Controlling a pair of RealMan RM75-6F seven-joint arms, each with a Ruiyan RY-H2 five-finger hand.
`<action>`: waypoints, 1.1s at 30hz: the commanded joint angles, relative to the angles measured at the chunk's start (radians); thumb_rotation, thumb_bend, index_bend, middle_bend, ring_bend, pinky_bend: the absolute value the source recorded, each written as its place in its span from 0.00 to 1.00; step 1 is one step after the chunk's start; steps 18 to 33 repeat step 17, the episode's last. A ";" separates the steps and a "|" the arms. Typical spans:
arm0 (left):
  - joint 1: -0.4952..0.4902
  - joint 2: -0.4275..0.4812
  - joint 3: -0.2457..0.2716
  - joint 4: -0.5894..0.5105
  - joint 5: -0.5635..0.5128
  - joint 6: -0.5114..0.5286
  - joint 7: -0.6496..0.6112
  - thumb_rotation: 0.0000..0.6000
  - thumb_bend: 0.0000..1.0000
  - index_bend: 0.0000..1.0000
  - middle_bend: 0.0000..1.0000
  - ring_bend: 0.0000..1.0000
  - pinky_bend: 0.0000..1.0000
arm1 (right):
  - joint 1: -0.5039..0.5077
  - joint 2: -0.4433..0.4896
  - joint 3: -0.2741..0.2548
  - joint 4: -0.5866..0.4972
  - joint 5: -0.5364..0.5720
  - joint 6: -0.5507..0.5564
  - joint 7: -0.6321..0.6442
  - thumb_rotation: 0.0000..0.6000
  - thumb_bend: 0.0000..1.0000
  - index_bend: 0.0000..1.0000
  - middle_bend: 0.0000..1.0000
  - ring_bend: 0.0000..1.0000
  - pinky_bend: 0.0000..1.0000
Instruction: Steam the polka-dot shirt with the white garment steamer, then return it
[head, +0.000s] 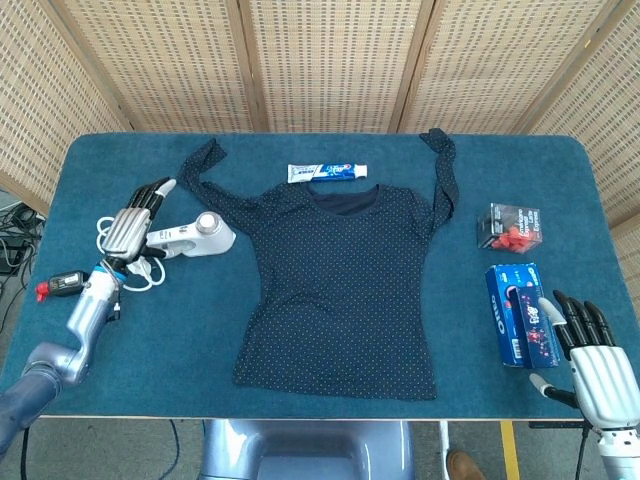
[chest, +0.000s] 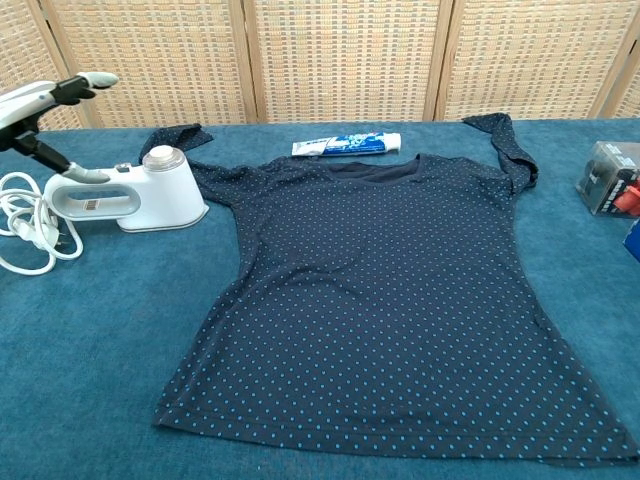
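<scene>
The dark polka-dot shirt (head: 345, 280) lies spread flat in the middle of the blue table (head: 150, 340), sleeves pointing to the back. The white garment steamer (head: 192, 236) (chest: 130, 196) stands upright at the shirt's left sleeve, with its white cord (chest: 28, 232) coiled to the left. My left hand (head: 133, 222) (chest: 45, 98) hovers open just above and left of the steamer's handle, fingers stretched out, holding nothing. My right hand (head: 593, 355) stays open at the table's front right corner, beside a blue box.
A toothpaste tube (head: 327, 172) lies behind the shirt's collar. At the right stand a clear box with red pieces (head: 509, 226) and a blue cookie box (head: 522, 314). A small black-and-red device (head: 60, 284) lies at the left edge.
</scene>
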 joint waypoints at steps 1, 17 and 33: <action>0.133 0.208 0.012 -0.362 -0.022 0.138 0.223 1.00 0.00 0.00 0.00 0.00 0.00 | -0.004 0.006 -0.002 0.001 -0.007 0.009 0.014 1.00 0.00 0.07 0.00 0.00 0.00; 0.494 0.509 0.125 -1.019 -0.055 0.529 0.789 1.00 0.00 0.00 0.00 0.00 0.00 | -0.005 0.009 0.006 0.018 0.013 0.009 0.039 1.00 0.00 0.07 0.00 0.00 0.00; 0.494 0.509 0.125 -1.019 -0.055 0.529 0.789 1.00 0.00 0.00 0.00 0.00 0.00 | -0.005 0.009 0.006 0.018 0.013 0.009 0.039 1.00 0.00 0.07 0.00 0.00 0.00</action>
